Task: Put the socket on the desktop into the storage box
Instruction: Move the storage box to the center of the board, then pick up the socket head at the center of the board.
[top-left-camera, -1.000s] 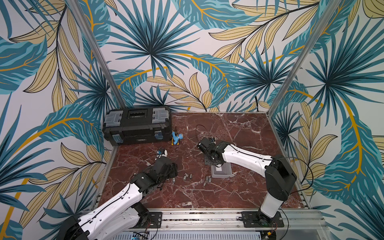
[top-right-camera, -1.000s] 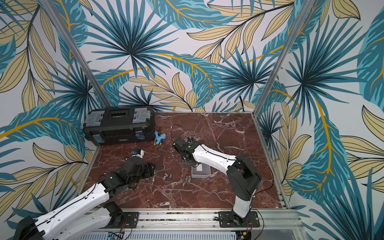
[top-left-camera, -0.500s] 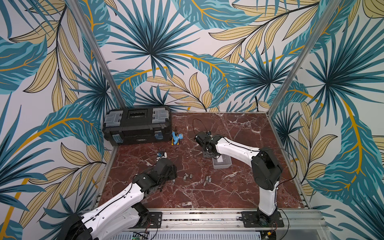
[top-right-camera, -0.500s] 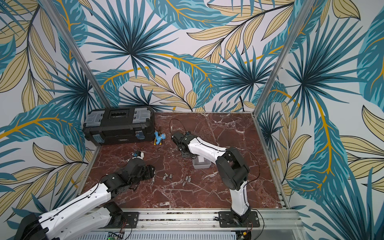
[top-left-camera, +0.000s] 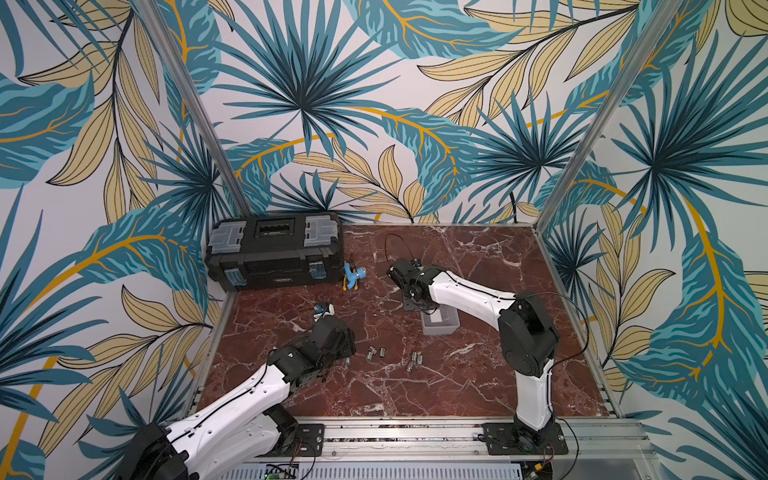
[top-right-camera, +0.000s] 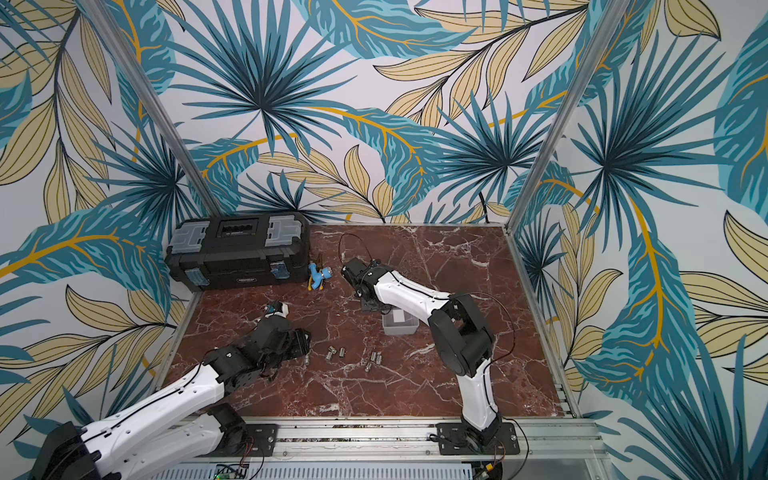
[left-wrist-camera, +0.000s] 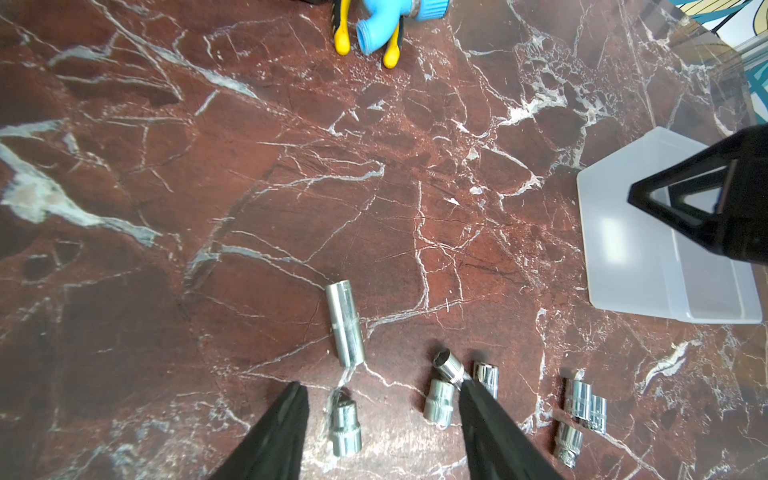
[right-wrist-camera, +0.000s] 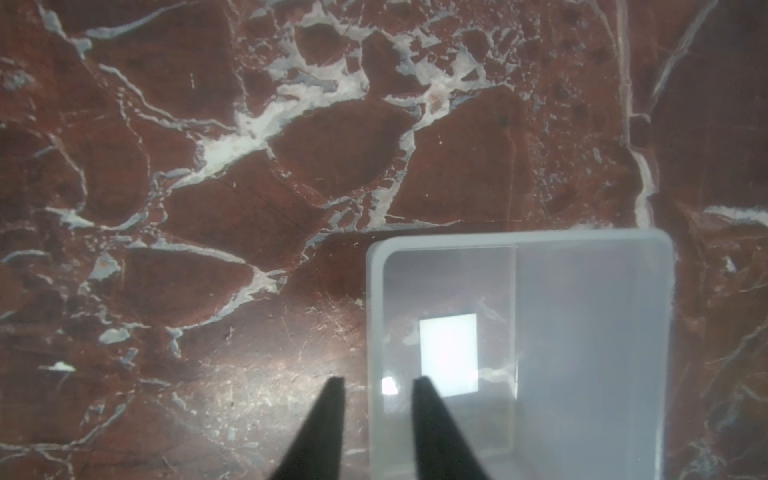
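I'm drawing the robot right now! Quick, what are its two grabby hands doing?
Left gripper: open, holding nothing.
Right gripper: open, astride one wall of the translucent pale-grey plastic storage box, not gripping it.

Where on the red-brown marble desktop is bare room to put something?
Bare: the far right corner, between the white right arm and the side rail; also the strip between the small chrome sockets and the front aluminium rail. Crowded: between the left gripper and the translucent grey storage box.
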